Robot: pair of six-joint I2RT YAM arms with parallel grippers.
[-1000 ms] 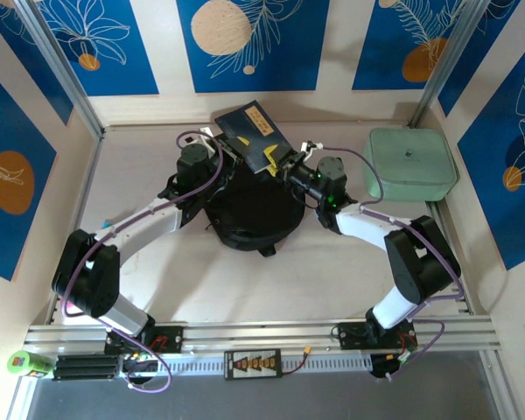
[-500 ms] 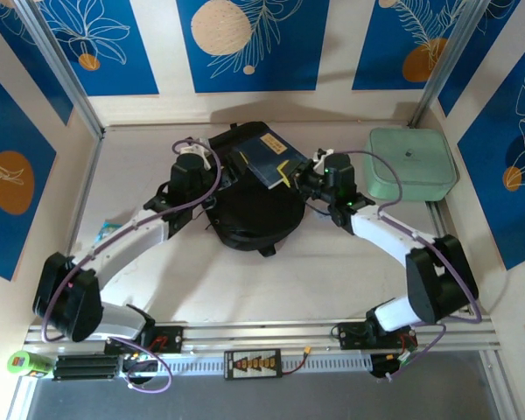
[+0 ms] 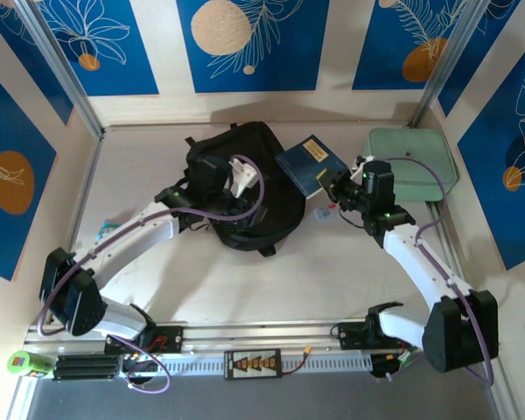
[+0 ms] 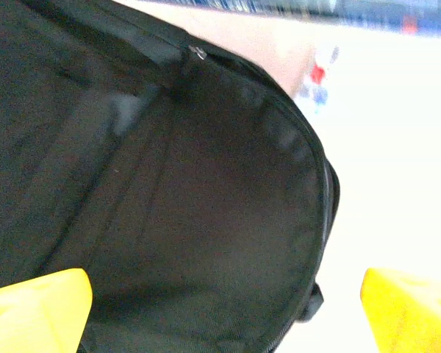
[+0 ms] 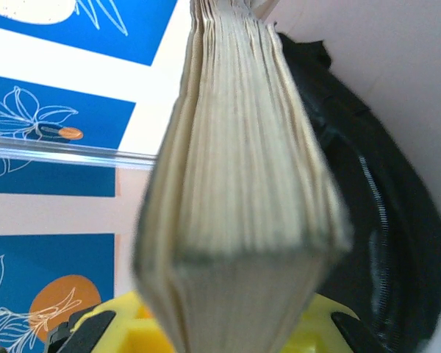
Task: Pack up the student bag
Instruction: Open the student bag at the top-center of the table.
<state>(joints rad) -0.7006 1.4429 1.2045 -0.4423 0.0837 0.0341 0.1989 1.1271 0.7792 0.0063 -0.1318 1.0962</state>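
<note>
Student bag (image 3: 264, 203) in the upper middle of the overhead view, black, lying flat on the pale counter (image 3: 245, 284), rounded end toward the bottom of the frame. Left arm reaching in from the lower left and ending above the bag's left half.

In the left wrist view: left hand (image 4: 228, 312) spread wide, one yellow fingertip (image 4: 33, 305) in the lower left corner and the other in the lower right corner, with nothing between them. Above them dark fabric, a zipper line curving along the bag's rounded edge, bright counter at the right of the frame.

Right of the bag in the overhead view: right hand (image 3: 337, 186) clamped on a blue book (image 3: 311, 164), gripped at the book's lower right corner. Book tilted, cover up, a small yellow label on it, its left corner just over the bag's right edge; touching or not, cannot tell.

In the right wrist view: page edges of the book upright in the middle of the frame, yellow fingers pressed on both sides at the bottom, black bag with its zipper at the right.

Mint-green case (image 3: 420, 166) in the upper right of the overhead view, on the counter behind the right arm.
</note>
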